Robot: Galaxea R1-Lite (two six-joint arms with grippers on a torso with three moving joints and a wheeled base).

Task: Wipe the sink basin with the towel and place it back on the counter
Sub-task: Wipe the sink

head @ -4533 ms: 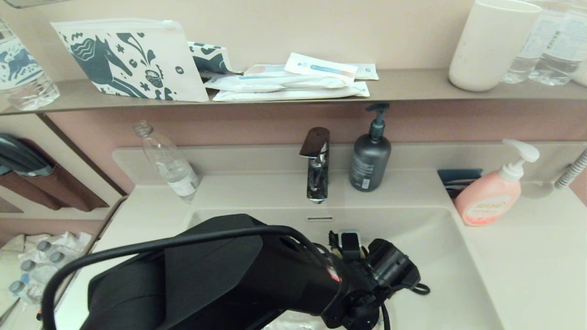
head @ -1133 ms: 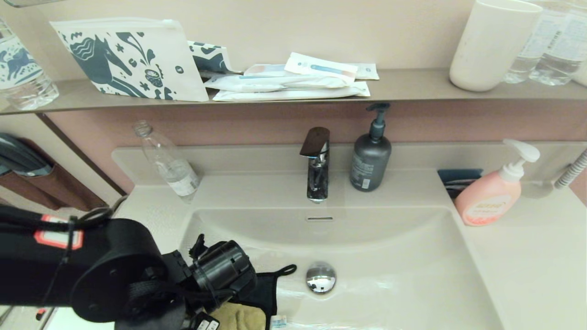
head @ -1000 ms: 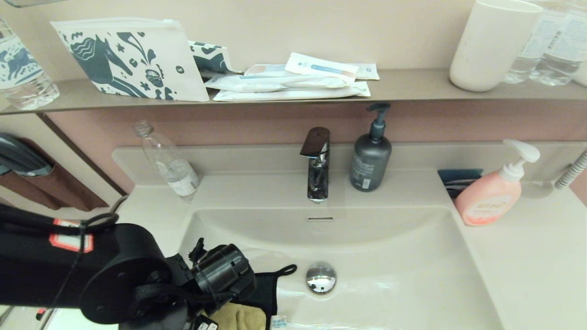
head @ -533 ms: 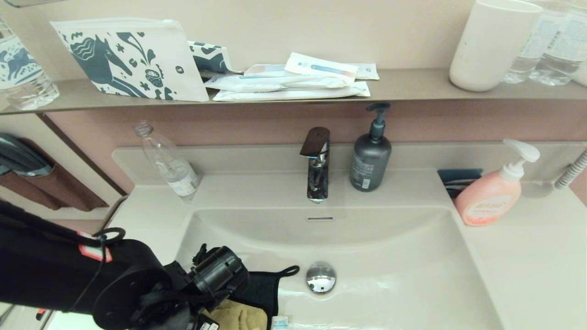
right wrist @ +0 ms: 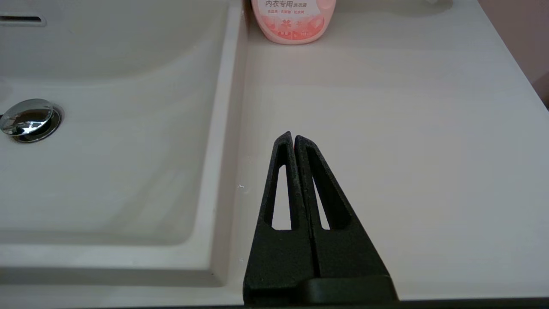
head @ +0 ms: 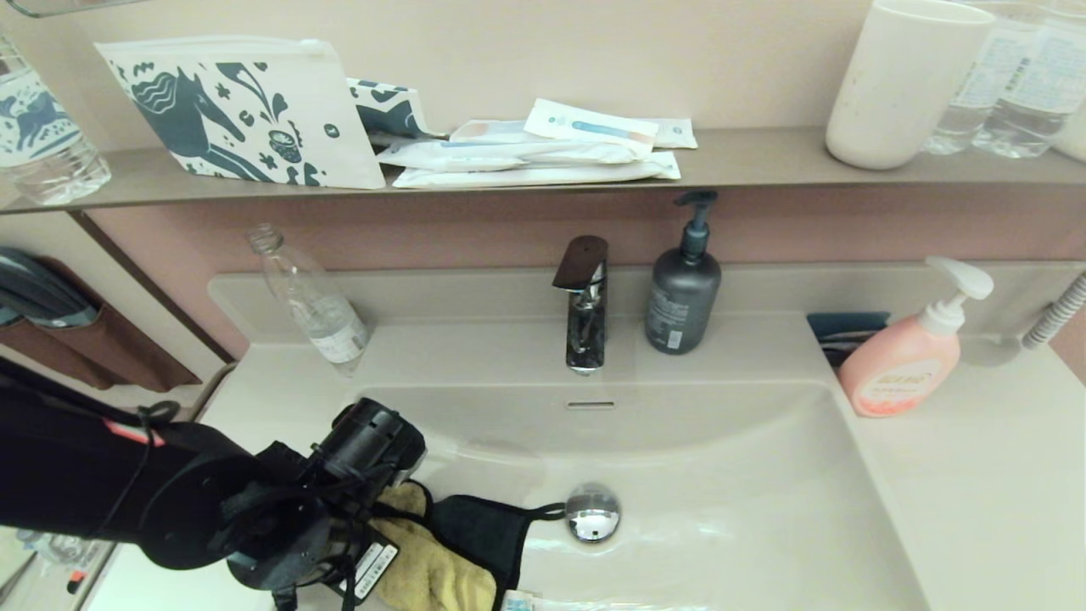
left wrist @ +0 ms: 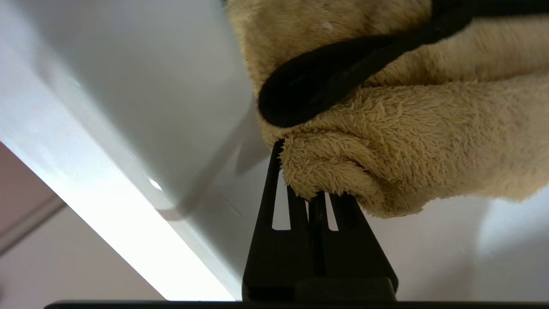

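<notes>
Soft, even indoor light all round. Glare streaks the sink basin [head: 747,509] near the chrome drain plug [head: 592,512]. Left wrist view: basin rim [left wrist: 107,193] blown white and smeared; towel [left wrist: 407,141] sharp. Shelf [head: 764,161] bows at the edges.

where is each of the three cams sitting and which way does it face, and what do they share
Head view: from the robot's head, looking forward and down on the sink basin, faucet and shelf; the left arm shows at lower left, its left gripper hidden in the towel.
Left wrist view: behind the left gripper, facing the basin wall; fingers pinch the towel.
Right wrist view: behind the shut right gripper, parked over the counter, facing the pink soap bottle.
Shared: head and right wrist views both show the drain plug and the pink bottle.
</notes>
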